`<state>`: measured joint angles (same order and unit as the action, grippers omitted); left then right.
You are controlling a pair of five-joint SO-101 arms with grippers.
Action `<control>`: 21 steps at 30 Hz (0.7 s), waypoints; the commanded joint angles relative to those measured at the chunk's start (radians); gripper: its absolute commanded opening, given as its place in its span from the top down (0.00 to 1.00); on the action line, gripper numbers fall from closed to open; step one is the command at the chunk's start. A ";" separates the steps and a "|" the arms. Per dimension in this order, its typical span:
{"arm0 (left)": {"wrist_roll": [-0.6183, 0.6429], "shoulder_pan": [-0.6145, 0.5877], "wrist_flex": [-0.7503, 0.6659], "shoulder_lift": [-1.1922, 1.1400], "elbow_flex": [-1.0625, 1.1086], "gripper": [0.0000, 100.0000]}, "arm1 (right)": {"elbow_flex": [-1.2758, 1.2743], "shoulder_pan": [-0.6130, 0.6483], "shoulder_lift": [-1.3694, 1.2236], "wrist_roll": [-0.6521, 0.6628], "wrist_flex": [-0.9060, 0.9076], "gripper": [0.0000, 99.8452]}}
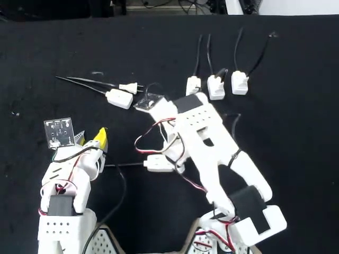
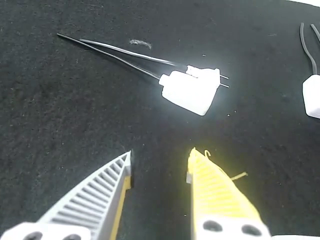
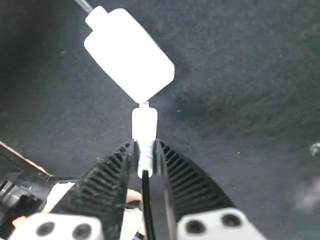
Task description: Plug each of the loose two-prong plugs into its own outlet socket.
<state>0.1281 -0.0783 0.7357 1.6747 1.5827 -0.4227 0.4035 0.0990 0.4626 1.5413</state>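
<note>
Toward the table's near edge, under the right arm: plug held against socket.
Right end effector (image 3: 145,150) clamped on a white plug (image 3: 144,125). The plug's nose touches the end face of a white socket (image 3: 129,60), whose long axis is strongly skewed from the plug's and runs along the near edge, with its lead (image 1: 124,165) going toward the left edge. Left end effector (image 2: 160,157) partly open and empty, by the near left corner. Beyond it lies a loose plug (image 2: 202,72), prongs toward the right edge, just beside a second socket (image 2: 187,92).

Two white arms (image 1: 212,148) rest on a black desk (image 1: 296,159); three sockets (image 1: 216,87) sit in a row, a loose plug (image 1: 128,87) beside a fourth socket (image 1: 119,99).
</note>
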 commanded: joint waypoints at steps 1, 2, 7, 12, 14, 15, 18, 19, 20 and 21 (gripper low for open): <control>0.000 -0.001 0.002 0.011 -0.018 0.81 | 0.084 -0.051 0.035 0.005 -0.008 0.99; 0.000 -0.001 0.002 0.011 -0.018 0.81 | 0.105 -0.063 0.035 0.000 -0.006 0.99; 0.000 -0.001 0.000 0.011 -0.019 0.81 | 0.229 -0.037 0.018 -0.146 0.089 0.99; 0.000 -0.001 -0.002 0.011 -0.019 0.81 | 0.312 0.034 -0.113 -0.321 0.144 0.99; 0.000 -0.001 0.000 0.011 -0.019 0.81 | 0.326 0.049 -0.162 -0.353 0.153 0.99; 0.000 -0.002 0.000 0.011 -0.019 0.81 | 0.328 0.057 -0.173 -0.364 0.155 0.99; 0.000 -0.002 0.000 0.011 -0.019 0.81 | 0.331 0.081 -0.174 -0.384 0.161 0.99; 0.000 -0.002 0.000 0.011 -0.019 0.81 | 0.331 0.087 -0.174 -0.393 0.163 0.99; 0.000 -0.002 0.000 0.011 -0.019 0.81 | 0.328 0.092 -0.174 -0.399 0.160 0.99; 0.000 -0.002 -0.002 0.011 -0.019 0.81 | 0.325 0.094 -0.177 -0.410 0.157 0.99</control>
<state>0.1281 -0.0783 0.7357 1.6747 1.5827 -0.1511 0.4726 -0.0821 0.0806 1.6855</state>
